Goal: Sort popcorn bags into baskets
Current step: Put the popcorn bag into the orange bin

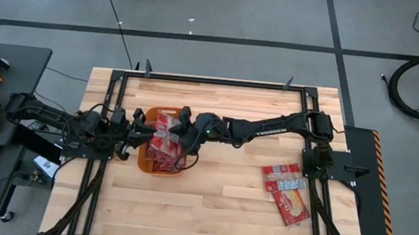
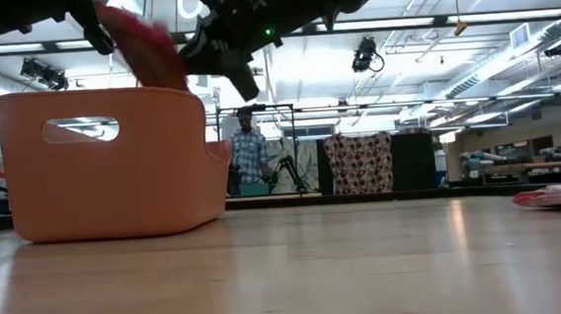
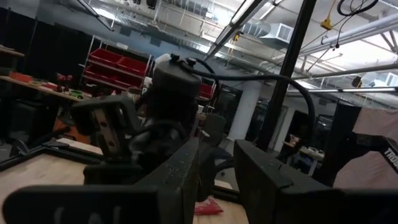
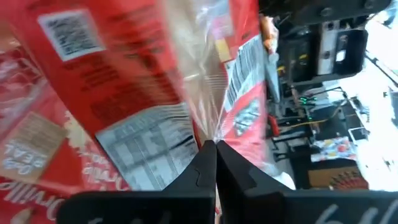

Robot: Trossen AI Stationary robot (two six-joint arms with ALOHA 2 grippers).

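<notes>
Orange basket point(image 1: 144, 160) holds seemingly several popcorn bags point(image 1: 165, 140).

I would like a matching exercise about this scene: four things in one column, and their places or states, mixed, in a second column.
Things:
1. right gripper
2. left gripper
3. orange basket
4. loose popcorn bags

Places or states:
A. lying on the table near the right arm's base
B. over the basket, shut on a popcorn bag
C. left part of the table, holding several bags
D. at the basket's left edge, holding nothing visible

Pairs: 1-B, 2-D, 3-C, 4-A
</notes>
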